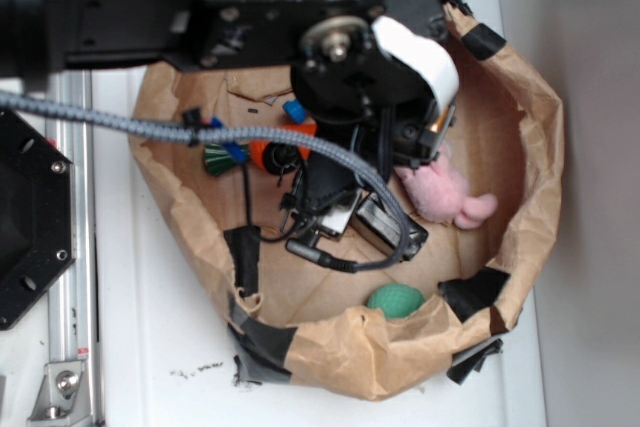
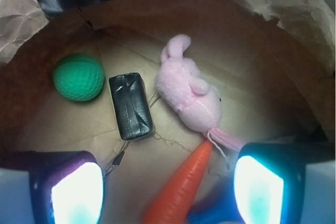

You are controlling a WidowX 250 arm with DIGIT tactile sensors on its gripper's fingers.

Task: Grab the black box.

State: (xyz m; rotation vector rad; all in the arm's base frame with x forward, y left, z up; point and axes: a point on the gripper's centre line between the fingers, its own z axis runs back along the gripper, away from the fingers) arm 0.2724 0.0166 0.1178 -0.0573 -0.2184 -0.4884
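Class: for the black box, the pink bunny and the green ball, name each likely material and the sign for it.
Black box: probably glossy plastic wrap, shiny and wrinkled. Pink bunny: plush fabric, fuzzy surface. Green ball: likely rubber or foam, matte and dimpled.

the black box [image 2: 130, 106] looks glossy, wrapped in wrinkled shiny film; the green ball [image 2: 79, 77] is dimpled and matt, the pink toy [image 2: 190, 94] fuzzy plush, the carrot [image 2: 181, 187] smooth, the bag wall [image 2: 252, 3] creased brown paper

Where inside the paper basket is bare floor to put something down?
Bare floor lies to the left of the green ball, and behind the pink toy. Around the black box and carrot it is crowded.
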